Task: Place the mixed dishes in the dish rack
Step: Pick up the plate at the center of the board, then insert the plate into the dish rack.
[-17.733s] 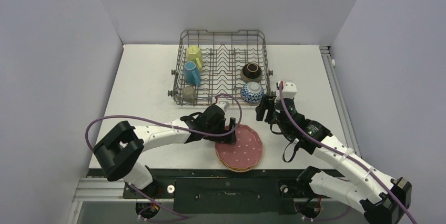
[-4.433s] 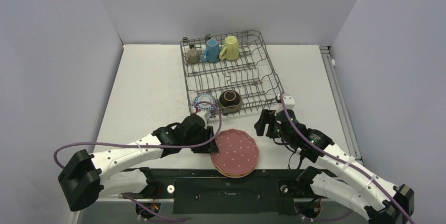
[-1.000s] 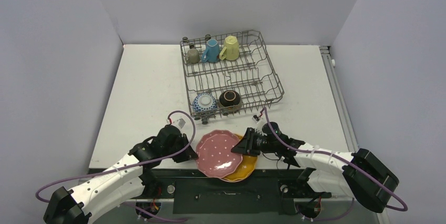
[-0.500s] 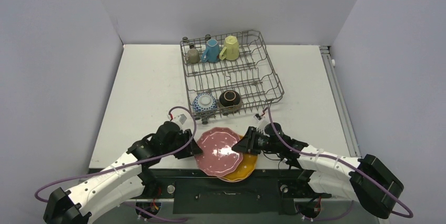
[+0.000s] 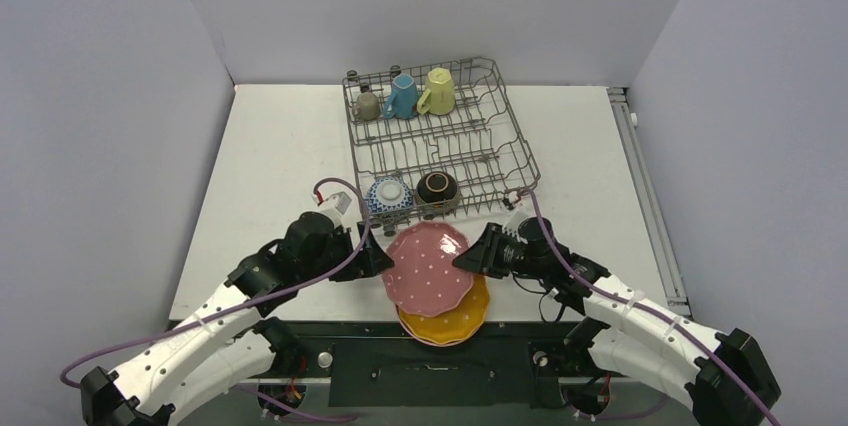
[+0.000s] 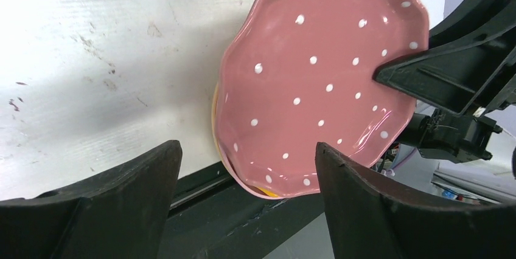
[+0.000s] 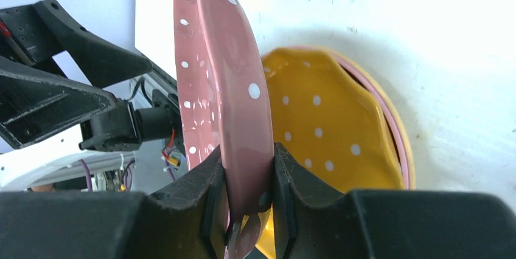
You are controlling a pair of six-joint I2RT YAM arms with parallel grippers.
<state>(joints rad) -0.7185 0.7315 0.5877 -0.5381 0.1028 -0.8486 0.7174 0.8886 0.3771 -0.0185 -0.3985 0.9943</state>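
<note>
My right gripper [image 5: 478, 255] [image 7: 248, 177] is shut on the right rim of a pink dotted plate [image 5: 428, 266] [image 7: 222, 82] [image 6: 322, 82] and holds it tilted above the stack. An orange dotted plate [image 5: 452, 318] [image 7: 316, 131] tops that stack at the table's near edge, with other rims under it. My left gripper [image 5: 370, 251] [image 6: 246, 198] is open and empty, just left of the pink plate. The grey wire dish rack [image 5: 440, 136] stands behind, holding a grey-olive mug [image 5: 367, 104], a blue mug [image 5: 402, 94], a yellow mug [image 5: 438, 91], a blue-white bowl [image 5: 386, 195] and a dark brown bowl [image 5: 437, 188].
The white table [image 5: 270, 166] ends at a black front rail [image 5: 430, 356] just below the plate stack. Grey walls close in the back and both sides. The rack's near edge lies close behind both grippers.
The right gripper has lifted the pink plate up and away from the stack, tilting it. The left gripper has moved up and sideways and stays off the plate.
</note>
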